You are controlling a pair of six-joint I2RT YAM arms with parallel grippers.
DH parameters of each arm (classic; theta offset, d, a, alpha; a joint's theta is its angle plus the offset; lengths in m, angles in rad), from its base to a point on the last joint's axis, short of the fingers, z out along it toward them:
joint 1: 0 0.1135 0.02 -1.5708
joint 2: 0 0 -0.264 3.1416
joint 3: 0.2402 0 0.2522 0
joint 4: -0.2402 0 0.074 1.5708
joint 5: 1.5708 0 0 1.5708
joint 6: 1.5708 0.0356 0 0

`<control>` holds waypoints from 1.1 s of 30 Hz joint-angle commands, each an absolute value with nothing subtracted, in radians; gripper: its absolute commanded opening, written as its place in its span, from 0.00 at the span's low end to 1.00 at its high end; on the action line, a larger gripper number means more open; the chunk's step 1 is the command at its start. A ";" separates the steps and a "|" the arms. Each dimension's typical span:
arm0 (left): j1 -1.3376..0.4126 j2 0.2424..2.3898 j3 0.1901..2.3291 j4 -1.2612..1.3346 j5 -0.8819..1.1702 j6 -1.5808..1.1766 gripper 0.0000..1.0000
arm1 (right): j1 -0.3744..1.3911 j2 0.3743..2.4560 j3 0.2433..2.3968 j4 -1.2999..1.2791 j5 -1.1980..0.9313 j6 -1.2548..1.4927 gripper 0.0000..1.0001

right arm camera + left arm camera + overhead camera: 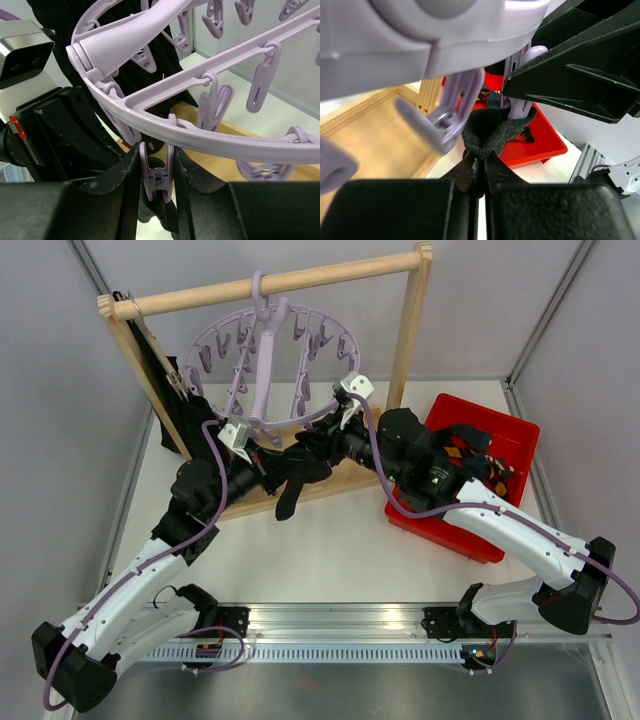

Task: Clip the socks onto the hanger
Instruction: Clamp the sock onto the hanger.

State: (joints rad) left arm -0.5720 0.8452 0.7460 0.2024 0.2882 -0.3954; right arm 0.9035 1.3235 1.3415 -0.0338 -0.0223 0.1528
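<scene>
The lilac hanger (pixel 265 360) hangs by its hook from the wooden rail. Under its near rim my left gripper (pixel 270 472) is shut on the cuff of a plain black sock (pixel 492 132), holding it up against a dangling clip (pixel 520 107). My right gripper (pixel 156 170) is shut on that clip (pixel 156 175), one finger on each of its two handles, and black sock fabric (pixel 150 212) sits at the clip's lower end. From above, the sock (pixel 292 485) droops between the two grippers. More socks, black and argyle, lie in the red bin (pixel 505 435).
The wooden rail frame (pixel 410 330) stands around the hanger, with its base board (pixel 375 140) below. A dark cloth (pixel 165 390) hangs at the frame's left post. Several free clips (pixel 262 82) dangle from the ring. The red bin sits close under my right arm.
</scene>
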 commanded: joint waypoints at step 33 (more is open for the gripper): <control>-0.577 0.834 0.761 0.239 0.249 -0.390 0.02 | 0.933 1.302 1.350 -0.060 0.029 0.095 0.46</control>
State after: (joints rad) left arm -0.5720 0.8299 0.7456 0.2298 0.2668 -0.3958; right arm 0.9218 1.3235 1.3407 -0.0399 0.0475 0.1005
